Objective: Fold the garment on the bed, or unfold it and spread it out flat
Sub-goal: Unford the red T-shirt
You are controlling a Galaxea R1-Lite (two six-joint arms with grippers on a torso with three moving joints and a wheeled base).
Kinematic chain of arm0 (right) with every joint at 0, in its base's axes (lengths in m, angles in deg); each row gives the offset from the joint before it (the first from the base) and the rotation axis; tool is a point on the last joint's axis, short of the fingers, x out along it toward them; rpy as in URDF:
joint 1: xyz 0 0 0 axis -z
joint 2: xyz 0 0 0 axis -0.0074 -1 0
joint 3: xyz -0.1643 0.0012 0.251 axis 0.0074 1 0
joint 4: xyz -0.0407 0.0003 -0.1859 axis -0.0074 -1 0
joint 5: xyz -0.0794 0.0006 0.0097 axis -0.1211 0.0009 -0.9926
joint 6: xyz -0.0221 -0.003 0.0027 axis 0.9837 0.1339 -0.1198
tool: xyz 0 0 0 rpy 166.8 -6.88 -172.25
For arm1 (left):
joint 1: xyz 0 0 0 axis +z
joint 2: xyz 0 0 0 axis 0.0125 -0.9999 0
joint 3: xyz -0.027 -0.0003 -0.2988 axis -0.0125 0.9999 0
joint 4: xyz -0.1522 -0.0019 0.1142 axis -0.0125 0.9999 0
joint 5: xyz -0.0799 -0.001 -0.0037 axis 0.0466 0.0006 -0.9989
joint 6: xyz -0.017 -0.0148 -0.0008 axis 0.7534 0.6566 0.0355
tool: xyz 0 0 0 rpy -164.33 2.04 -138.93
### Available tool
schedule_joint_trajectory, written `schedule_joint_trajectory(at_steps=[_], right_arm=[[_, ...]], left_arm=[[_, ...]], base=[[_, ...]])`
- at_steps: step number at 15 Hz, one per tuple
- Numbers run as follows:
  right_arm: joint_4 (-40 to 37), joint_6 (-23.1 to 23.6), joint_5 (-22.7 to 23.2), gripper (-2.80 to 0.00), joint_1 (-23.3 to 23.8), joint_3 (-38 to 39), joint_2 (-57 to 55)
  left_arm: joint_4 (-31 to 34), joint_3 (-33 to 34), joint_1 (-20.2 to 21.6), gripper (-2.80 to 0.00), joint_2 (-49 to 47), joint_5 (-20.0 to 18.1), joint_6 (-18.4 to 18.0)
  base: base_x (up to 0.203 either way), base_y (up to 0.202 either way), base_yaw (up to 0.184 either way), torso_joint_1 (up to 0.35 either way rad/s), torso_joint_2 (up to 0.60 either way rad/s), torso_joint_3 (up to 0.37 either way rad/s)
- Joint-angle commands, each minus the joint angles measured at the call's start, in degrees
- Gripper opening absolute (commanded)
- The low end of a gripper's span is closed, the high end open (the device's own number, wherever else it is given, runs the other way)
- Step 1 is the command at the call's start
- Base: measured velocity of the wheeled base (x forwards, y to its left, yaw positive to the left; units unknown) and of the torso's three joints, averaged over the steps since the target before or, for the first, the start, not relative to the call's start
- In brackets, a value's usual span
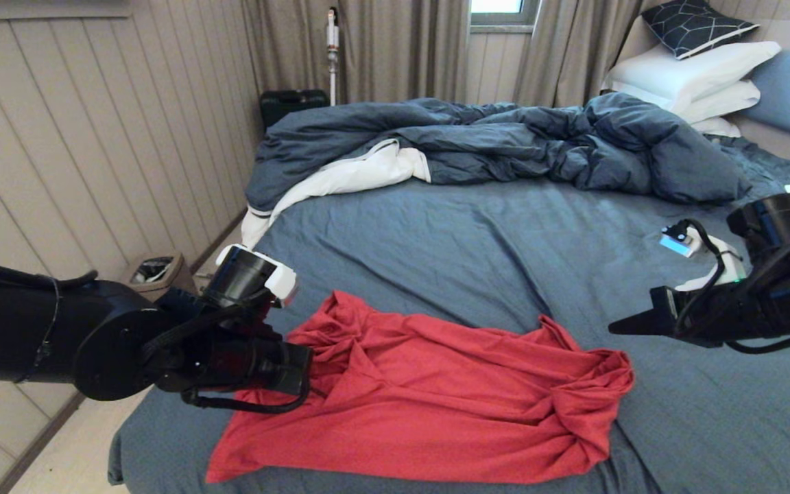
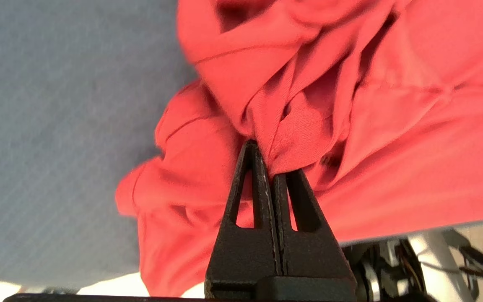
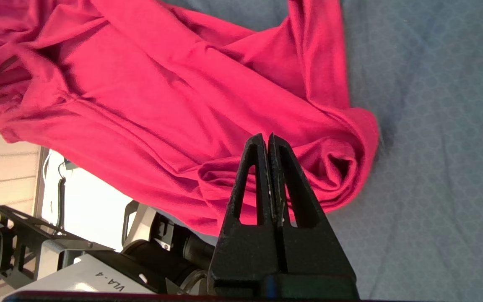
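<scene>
From the head view we see the garment (image 1: 429,398) lying rumpled across the near part of the bed (image 1: 505,240), close to the front edge, with the dark duvet (image 1: 505,144) heaped further back and white pillows (image 1: 690,82) at the far right. That view hides the tips of the left gripper (image 1: 302,374) behind its own body; the left wrist view shows us what it cannot, the two fingers (image 2: 258,176) pressed together with a bunched fold of the red cloth (image 2: 292,138) pinched between them. Our left arm reaches in low from the left, roughly level, at the shirt's left end. The right wrist view shows the right gripper (image 3: 268,140) with fingers closed on nothing, held above the shirt's twisted right end (image 3: 342,163); our right arm hangs off to the right, pointing leftward.
</scene>
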Motion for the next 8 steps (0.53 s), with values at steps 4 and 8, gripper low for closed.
schedule_joint_trajectory(at_steps=[4, 8], right_arm=[[-0.07, -0.04, 0.14, -2.80, 0.19, -0.11, 0.14], [-0.05, -0.05, 0.14, -2.80, 0.10, -0.08, -0.10]], left_arm=[[-3.65, -2.60, -0.03, 0.00, -5.08, 2.31, -0.37], [-3.75, -3.85, 0.58, 0.00, -4.72, 3.69, -0.52]], base=[[0.000, 0.000, 0.000, 0.000, 0.00, 0.000], [0.000, 0.000, 0.000, 0.000, 0.00, 0.000]])
